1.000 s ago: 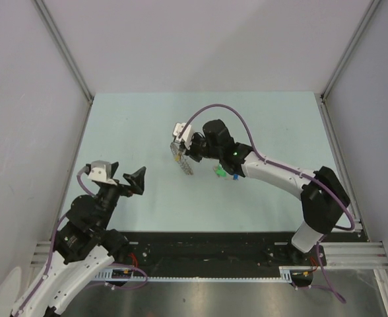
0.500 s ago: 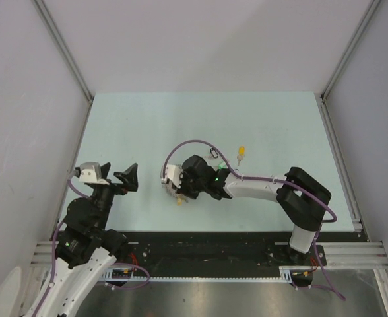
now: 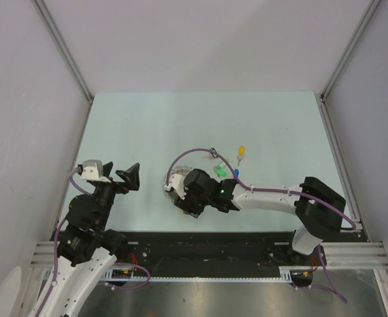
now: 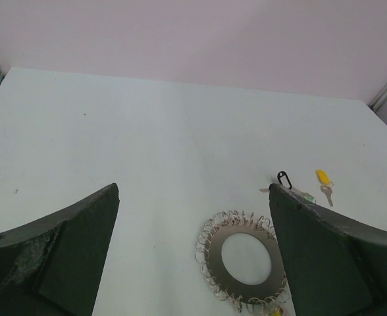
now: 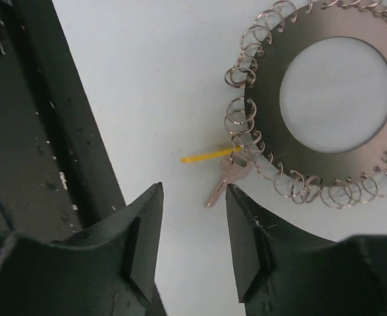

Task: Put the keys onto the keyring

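The keyring (image 3: 170, 185) lies flat on the table near the front edge, and also shows in the left wrist view (image 4: 214, 255) and the right wrist view (image 5: 269, 141). A small metal key (image 5: 223, 181) with a thin yellow piece (image 5: 203, 157) hangs from one of its coils. My right gripper (image 3: 186, 201) is open and empty just beside that key (image 5: 193, 197). My left gripper (image 3: 125, 177) is open and empty, left of the ring (image 4: 193, 197). Loose yellow (image 3: 241, 152), green (image 3: 220, 170) and blue (image 3: 236, 174) keys lie behind the ring.
A small black clip (image 3: 213, 152) lies by the loose keys, also in the left wrist view (image 4: 284, 179). The black strip of the table's front edge (image 5: 35, 131) runs close beside the right gripper. Grey walls enclose the table on three sides.
My right arm carried the keyring from mid-table toward the front edge, set it down and let go. The loose keys are now uncovered. My left arm barely moved.
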Motion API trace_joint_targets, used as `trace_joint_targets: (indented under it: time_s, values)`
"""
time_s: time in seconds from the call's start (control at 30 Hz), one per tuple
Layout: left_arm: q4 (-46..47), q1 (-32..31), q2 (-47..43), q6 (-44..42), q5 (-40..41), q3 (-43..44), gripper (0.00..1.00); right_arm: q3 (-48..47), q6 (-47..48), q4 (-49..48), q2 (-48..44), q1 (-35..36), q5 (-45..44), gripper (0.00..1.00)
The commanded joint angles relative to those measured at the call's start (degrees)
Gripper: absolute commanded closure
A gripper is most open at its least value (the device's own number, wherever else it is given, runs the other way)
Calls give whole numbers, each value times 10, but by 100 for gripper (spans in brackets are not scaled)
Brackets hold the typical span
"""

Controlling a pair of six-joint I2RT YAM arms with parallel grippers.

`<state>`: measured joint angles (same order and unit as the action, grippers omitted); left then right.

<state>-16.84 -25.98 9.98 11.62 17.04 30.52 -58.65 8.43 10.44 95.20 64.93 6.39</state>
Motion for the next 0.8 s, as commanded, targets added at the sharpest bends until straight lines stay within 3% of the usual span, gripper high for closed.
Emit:
trace_joint_targets:
  time_s: [0.0, 0.17, 0.37, 0.77]
  values:
    - [21, 15, 16, 12, -32, 3, 0, 0, -94, 49, -68, 0, -45, 49]
    - [23, 27, 29, 13, -63, 5, 0, 20, -200, 83, -108, -47, -102, 47]
    - [27, 49, 42, 16, -96, 5, 0, 87, -344, 13, -127, -110, -44, 52]
    - [30, 57, 40, 16, -111, 3, 0, 105, -435, -123, -38, -134, -17, 60]
